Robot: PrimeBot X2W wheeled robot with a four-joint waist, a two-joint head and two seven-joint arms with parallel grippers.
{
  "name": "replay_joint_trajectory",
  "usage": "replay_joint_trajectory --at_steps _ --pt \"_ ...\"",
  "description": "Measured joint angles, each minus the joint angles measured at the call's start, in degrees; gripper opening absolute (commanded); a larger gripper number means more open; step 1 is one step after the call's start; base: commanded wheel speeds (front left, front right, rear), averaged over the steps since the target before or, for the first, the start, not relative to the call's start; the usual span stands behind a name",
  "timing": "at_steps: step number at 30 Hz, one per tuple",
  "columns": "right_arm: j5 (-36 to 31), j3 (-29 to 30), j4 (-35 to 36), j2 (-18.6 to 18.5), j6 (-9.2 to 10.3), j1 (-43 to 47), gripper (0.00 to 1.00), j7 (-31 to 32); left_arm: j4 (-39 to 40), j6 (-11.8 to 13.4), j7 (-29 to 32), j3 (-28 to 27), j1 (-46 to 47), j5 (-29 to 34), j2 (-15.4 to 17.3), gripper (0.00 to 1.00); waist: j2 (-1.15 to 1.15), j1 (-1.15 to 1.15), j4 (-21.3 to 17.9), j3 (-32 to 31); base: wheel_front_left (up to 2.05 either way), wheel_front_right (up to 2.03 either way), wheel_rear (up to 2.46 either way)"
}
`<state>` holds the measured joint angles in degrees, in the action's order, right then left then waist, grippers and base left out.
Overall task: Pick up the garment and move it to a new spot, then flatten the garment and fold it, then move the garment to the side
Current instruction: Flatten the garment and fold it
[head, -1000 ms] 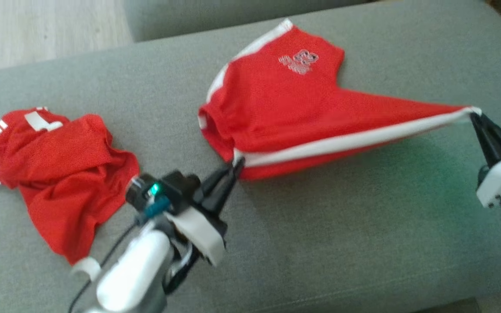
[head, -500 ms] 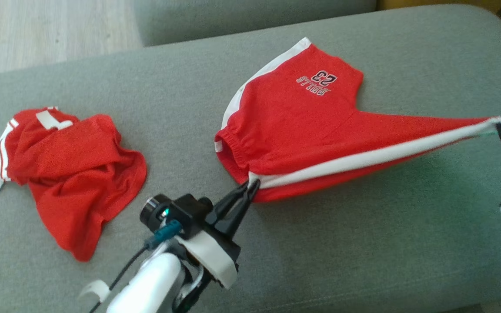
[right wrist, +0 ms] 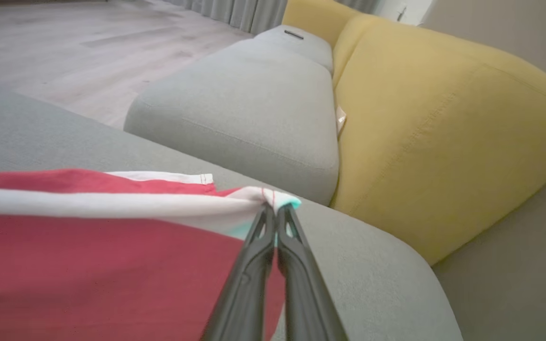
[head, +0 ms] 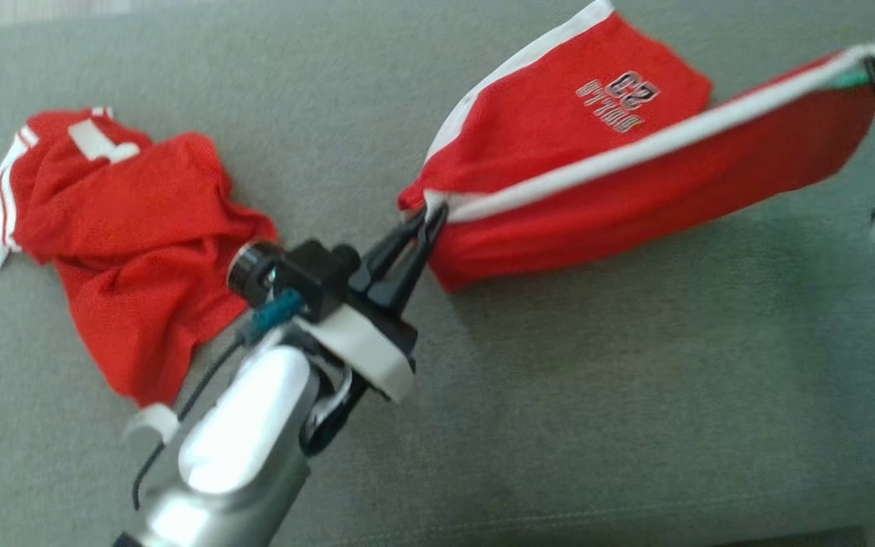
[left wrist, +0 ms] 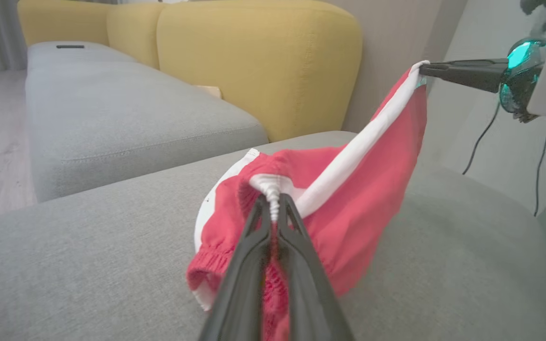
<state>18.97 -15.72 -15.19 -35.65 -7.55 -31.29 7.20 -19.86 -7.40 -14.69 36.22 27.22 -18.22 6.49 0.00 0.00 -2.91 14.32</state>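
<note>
Shorts (head: 559,129), red with a white stripe, hang stretched between the two grippers above the grey sofa seat (head: 635,380). The left gripper (head: 430,220) is pinched tight on the bunched waistband end, near the middle of the seat. The right gripper (head: 874,64) is pinched tight on the white edge at the far right, and it is higher up. The white stripe runs in a line from one gripper to the other, and the red cloth hangs down under it. The far part of the shorts, with the number 23 on it, lies on the seat. A red top (head: 134,228) lies crumpled on the left of the seat, apart from the shorts. A yellow cushion (left wrist: 263,61) stands behind the seat
</note>
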Motion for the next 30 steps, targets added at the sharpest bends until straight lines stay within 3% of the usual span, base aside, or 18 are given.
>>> replay_joint_trajectory --at_steps 14,30 --pt "-0.07 -18.79 -17.07 -3.01 0.0 -24.2 0.0 -1.69 -7.68 -0.01 0.0 2.15 9.9 0.24 -3.35 0.0 0.0 0.01 6.38 8.49 0.0 0.0 0.0" --pt "3.78 -31.7 -30.85 -2.54 0.0 -36.49 0.0 -7.5 -8.2 1.34 0.0 4.26 14.32 -2.66 -4.14 0.0 0.0 0.0 10.71 13.82 0.0 0.0 0.0"
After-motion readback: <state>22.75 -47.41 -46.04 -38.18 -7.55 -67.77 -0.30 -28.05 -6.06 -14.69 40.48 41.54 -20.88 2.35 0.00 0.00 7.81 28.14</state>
